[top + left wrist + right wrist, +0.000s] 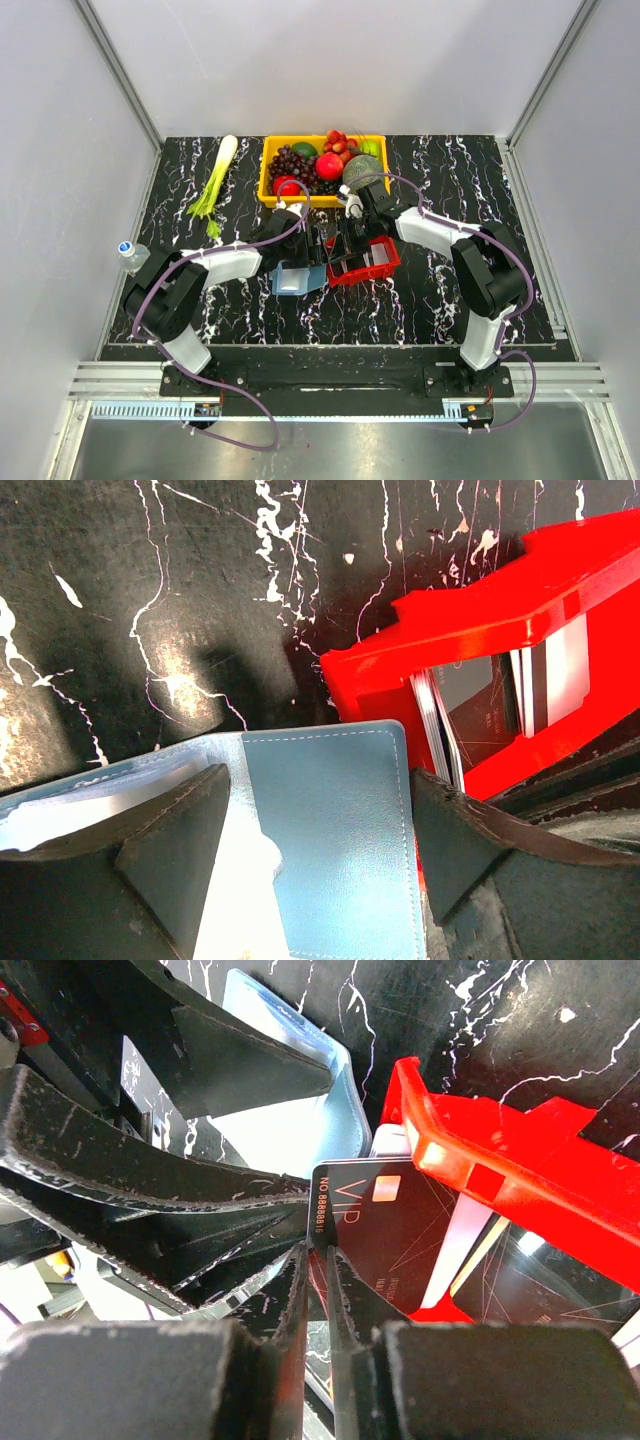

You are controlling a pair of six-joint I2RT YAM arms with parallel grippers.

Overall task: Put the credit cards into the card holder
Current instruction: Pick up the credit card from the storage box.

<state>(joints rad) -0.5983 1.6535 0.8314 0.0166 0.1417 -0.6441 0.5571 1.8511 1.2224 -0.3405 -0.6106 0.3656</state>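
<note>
The blue card holder (293, 279) lies open on the black marbled table, just left of the red tray (385, 268). My left gripper (303, 255) is open, and its fingers stand on either side of the holder's blue flap (335, 780). My right gripper (343, 243) is shut at the edge of a dark credit card (395, 1225) marked VIP, which still stands in the tray (500, 1150). Several more cards (545, 675), white, grey and dark, stand in the tray (470, 620).
A yellow basket (267, 175) of fruit stands right behind both grippers. A leek (215, 182) lies at the back left. A small bottle (131, 256) stands at the table's left edge.
</note>
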